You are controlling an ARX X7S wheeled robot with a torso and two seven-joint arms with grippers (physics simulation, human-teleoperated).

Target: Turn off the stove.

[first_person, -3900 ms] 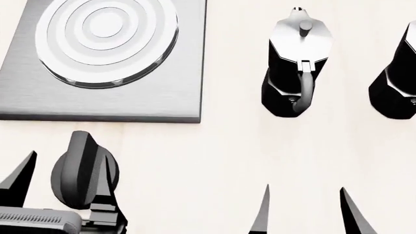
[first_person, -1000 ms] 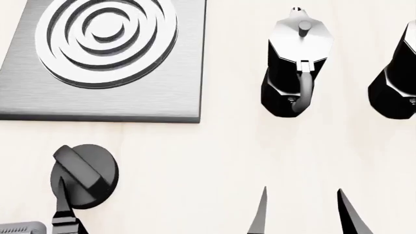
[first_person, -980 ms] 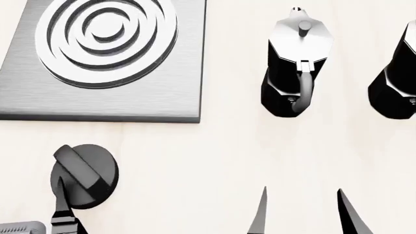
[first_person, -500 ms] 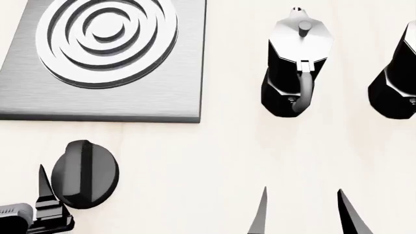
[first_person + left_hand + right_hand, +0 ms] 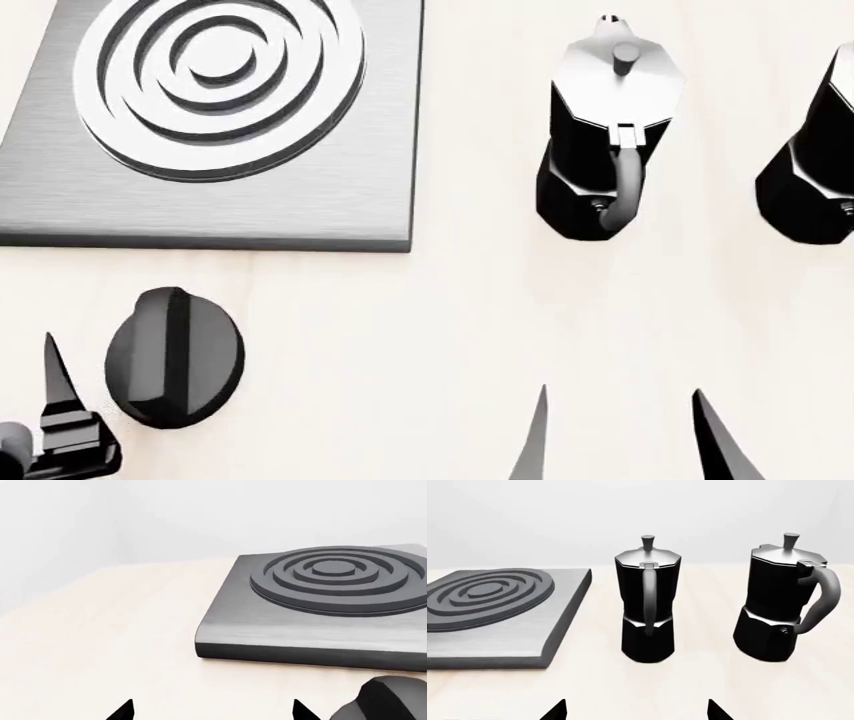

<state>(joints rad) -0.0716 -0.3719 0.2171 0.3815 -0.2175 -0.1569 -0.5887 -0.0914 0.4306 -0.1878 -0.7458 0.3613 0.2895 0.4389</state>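
The stove (image 5: 327, 190) is a brushed-grey square plate with a ringed round burner (image 5: 220, 80) at the upper left of the head view. Its black ridged knob (image 5: 174, 357) sits apart on the table below the plate, ridge standing upright. One finger (image 5: 56, 385) of my left gripper shows just left of the knob, not touching it. In the left wrist view the left gripper (image 5: 212, 711) is open with nothing between its tips, and the knob (image 5: 390, 700) lies off to one side. My right gripper (image 5: 621, 435) is open over bare table.
Two black-and-silver moka pots (image 5: 607, 130) (image 5: 814, 160) stand to the right of the stove, handles toward me. The right wrist view shows both pots (image 5: 647, 605) (image 5: 780, 600) beyond the open right gripper (image 5: 635, 711). Pale wood table (image 5: 441, 330) lies between knob and right gripper.
The knob's ridge went from slanted a while ago to upright. My left gripper, earlier around the knob, has drawn off to its left. The right gripper has hardly moved.
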